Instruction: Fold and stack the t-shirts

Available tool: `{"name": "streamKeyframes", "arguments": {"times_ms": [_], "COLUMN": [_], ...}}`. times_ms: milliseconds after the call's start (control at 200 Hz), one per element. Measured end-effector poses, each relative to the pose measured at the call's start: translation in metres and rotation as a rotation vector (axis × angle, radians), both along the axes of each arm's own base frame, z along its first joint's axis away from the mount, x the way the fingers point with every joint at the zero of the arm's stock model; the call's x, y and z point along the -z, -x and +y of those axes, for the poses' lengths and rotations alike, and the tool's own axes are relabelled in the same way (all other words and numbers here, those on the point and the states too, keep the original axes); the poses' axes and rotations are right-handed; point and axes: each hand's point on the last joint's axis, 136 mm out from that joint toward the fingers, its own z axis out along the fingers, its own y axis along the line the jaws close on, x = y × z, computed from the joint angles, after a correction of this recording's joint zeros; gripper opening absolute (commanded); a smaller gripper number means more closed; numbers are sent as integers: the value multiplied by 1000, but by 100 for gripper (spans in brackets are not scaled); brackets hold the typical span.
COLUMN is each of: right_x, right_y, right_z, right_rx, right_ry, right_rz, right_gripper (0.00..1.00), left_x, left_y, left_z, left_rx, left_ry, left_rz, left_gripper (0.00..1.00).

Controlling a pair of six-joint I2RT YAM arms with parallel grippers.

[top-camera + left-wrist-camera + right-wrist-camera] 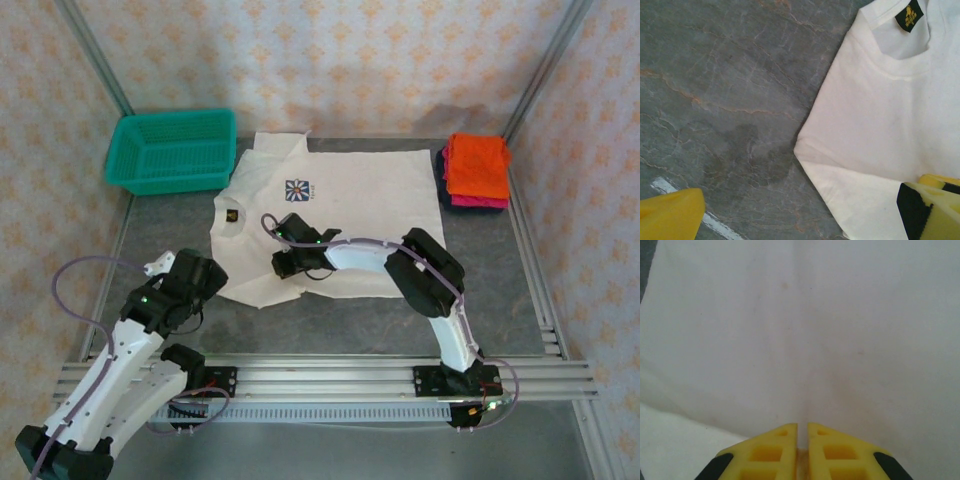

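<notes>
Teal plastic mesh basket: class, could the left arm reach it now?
Probably yes: just bare grey table lies between the open left gripper and the teal plastic mesh basket.

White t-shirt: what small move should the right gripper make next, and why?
Probably a slight lift. The right gripper has its jaws nearly closed and seems to pinch a crease of the white t-shirt, which lies spread flat and unfolded on the table.

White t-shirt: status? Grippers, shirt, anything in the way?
Right gripper shut on white t-shirt, pinching mid-cloth. Left gripper open, straddling its shoulder edge. Shirt spread on table. Teal basket and folded stack beside it, neither on it.
</notes>
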Motion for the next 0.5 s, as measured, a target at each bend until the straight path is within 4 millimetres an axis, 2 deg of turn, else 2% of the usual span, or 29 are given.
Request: {"name": "streamKeyframes", "arguments": {"times_ms": [45, 70, 95, 115, 125, 285, 500], "right_x": [-2, -3, -5, -6, -7, -21, -24], "right_y": [3, 5, 8, 10, 11, 23, 29], "right_z": [-1, -2, -2, -3, -3, -1, 3], "right_rx": [-1, -1, -1, -4, -6, -5, -15], "right_ry": [1, 2, 1, 1, 0, -29, -41], "right_rz": [-4, -5, -5, -7, -10, -16, -18], "right_gripper": [24, 21, 14, 2, 0, 0, 0], "left_x": [2, 3, 4, 5, 6, 10, 16], "left_y": [1, 1, 1, 1, 2, 3, 0], "left_z": [-1, -2, -3, -3, -4, -7, -15], "left_rx": [4, 6, 8, 10, 11, 21, 22], "left_ry": [6, 9, 13, 16, 17, 32, 74], "left_rz": [6, 9, 13, 17, 19, 34, 38], "left_gripper": [100, 100, 100, 100, 100, 100, 100]}}
